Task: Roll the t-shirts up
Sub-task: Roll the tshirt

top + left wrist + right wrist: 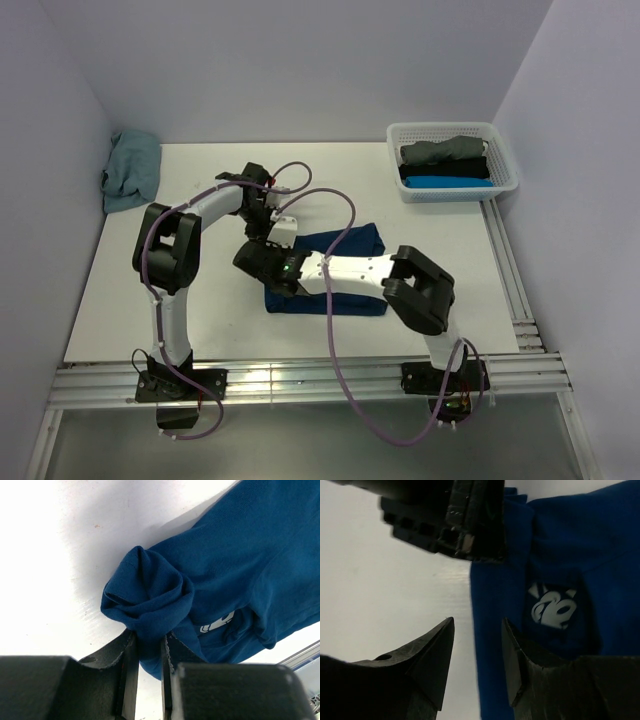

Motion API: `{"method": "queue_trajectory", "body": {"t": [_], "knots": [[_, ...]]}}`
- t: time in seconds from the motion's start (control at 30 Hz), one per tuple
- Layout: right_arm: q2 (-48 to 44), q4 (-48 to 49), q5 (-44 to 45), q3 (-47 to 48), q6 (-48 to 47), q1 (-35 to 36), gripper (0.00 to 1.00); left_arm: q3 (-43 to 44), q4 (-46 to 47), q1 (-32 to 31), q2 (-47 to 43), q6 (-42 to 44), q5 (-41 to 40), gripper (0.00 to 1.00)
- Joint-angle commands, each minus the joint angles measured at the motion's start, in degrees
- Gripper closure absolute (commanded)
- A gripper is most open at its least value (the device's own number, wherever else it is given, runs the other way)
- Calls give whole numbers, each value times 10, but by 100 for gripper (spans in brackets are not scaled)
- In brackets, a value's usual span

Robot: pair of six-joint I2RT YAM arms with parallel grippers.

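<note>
Roughly mid-bench lies the navy t-shirt, folded narrow and partly hidden under both arms. Its pale label shows near the end where the arms meet. The left hand is clamped on a bunched fold at that end, with the cloth squeezed between its fingers and puffed into a loose lump just beyond them. The right hand sits just beside it with jaws apart, gripping nothing. One of its fingers is over the shirt's edge and the other over bare bench; whether its tips touch the cloth I cannot tell. At the far right corner stands a white basket holding a grey t-shirt, a black t-shirt and a bright blue t-shirt, packed side by side. A teal t-shirt lies crumpled at the far left corner, against the wall.
</note>
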Motion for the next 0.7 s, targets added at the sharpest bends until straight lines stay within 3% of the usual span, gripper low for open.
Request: {"method": "queue_trajectory", "body": {"t": [0.0,0.43,0.67], "knots": [[30,-15,50,44,-47,-8,50,19,7,0,9,16,-43,93],[87,-51,29,56,-21,-8,53,30,-1,-3,16,16,-41,86],[98,-86,38,57,-6,7,50,37,-2,-3,18,16,-40,74]]}}
